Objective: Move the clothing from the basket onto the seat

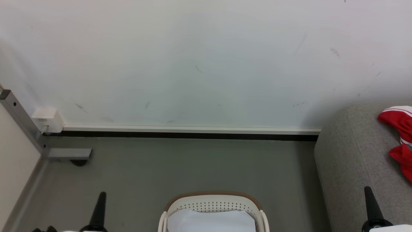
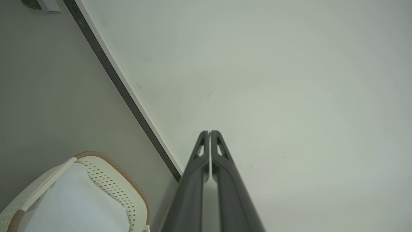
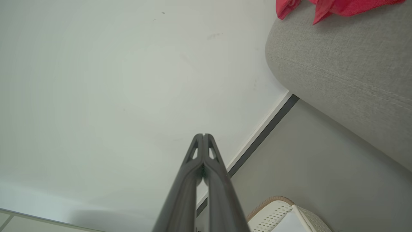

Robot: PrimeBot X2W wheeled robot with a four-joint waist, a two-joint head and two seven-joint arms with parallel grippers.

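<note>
While the head view faces the wall, the basket stands on the floor at bottom centre, white sheet inside. The clothing lies on the seat, far right. Left gripper and right gripper each show as one dark spike.

Left wrist view: fingers pressed together, nothing between; basket at lower left.

Right wrist view: fingers closed tip to tip, empty; clothing on the seat at top right, well apart from the basket.
</note>
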